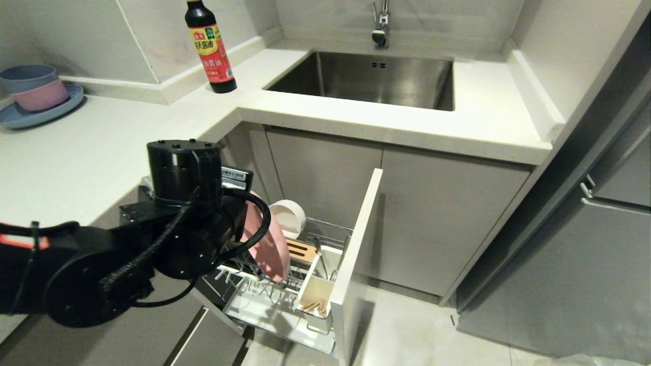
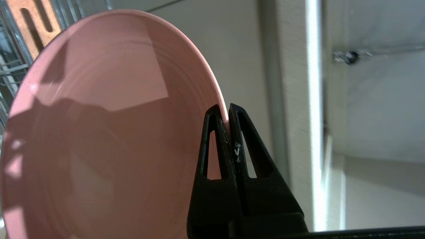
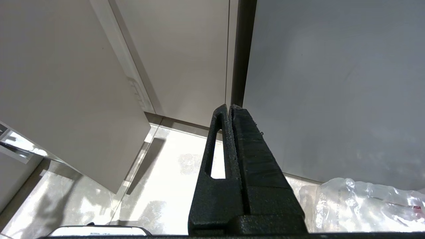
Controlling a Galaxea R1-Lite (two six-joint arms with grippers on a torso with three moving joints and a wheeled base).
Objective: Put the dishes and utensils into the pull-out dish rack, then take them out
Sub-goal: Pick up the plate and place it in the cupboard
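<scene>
My left gripper (image 2: 228, 108) is shut on the rim of the pale-pink plate (image 2: 99, 132). In the head view the plate (image 1: 269, 244) hangs on edge over the pull-out dish rack (image 1: 330, 230), partly hidden by my black left arm (image 1: 183, 223). The cream-white bowl (image 1: 288, 217) stands tilted at the back of the rack, beside the slotted wooden strip (image 1: 301, 250). The chopsticks (image 1: 313, 306) lie in the white utensil cup (image 1: 311, 291), and the spoon's silver handle (image 1: 321, 259) sticks up from it. My right gripper (image 3: 230, 107) is shut and empty, well above the floor, outside the head view.
The rack's grey cabinet front (image 1: 358, 244) juts out to the rack's right. On the counter (image 1: 101, 147) stand a soy-sauce bottle (image 1: 209, 48) and blue and pink bowls (image 1: 33, 86) on a blue plate. The sink (image 1: 366, 76) is behind. A plastic bag (image 3: 362, 205) lies on the floor.
</scene>
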